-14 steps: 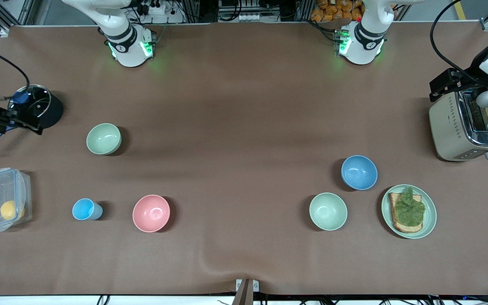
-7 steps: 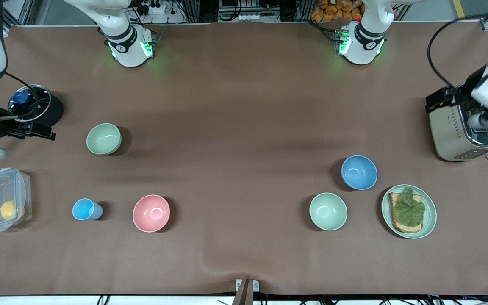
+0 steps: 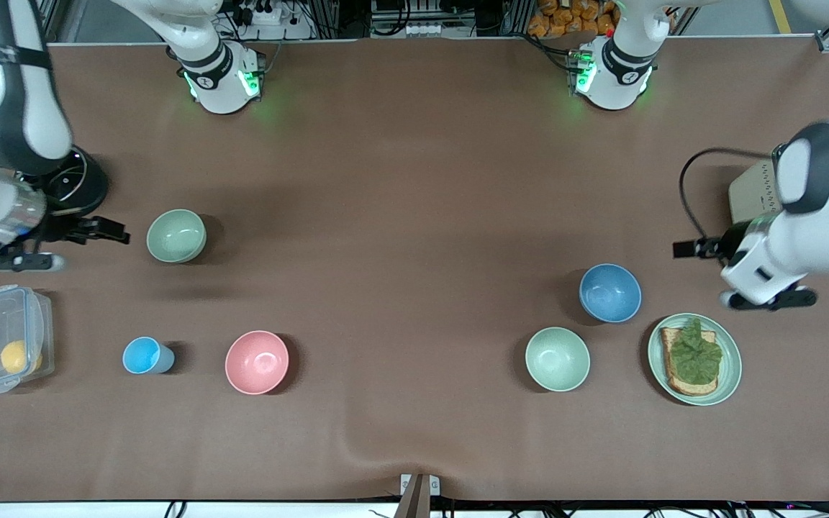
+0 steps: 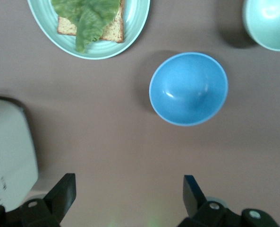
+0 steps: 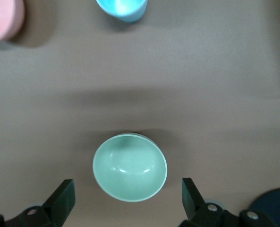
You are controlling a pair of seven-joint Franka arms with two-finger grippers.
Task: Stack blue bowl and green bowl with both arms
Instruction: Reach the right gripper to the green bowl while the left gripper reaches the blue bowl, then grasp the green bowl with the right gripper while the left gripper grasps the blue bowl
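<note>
Left hand: fingers spread, holding nothing; travelling from the toaster to hover beside the blue bowl.
Right hand: fingers spread, holding nothing; travelling from the black pot to hover beside the green bowl.
Blue bowl: resting on the worktop, near the sandwich plate.
Green bowl: resting toward the right arm's end.
Status: both arms are closing in; no grasp yet.

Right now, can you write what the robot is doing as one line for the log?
left gripper: open, over table beside blue bowl | right gripper: open, beside green bowl | bowls: apart, unstacked
</note>
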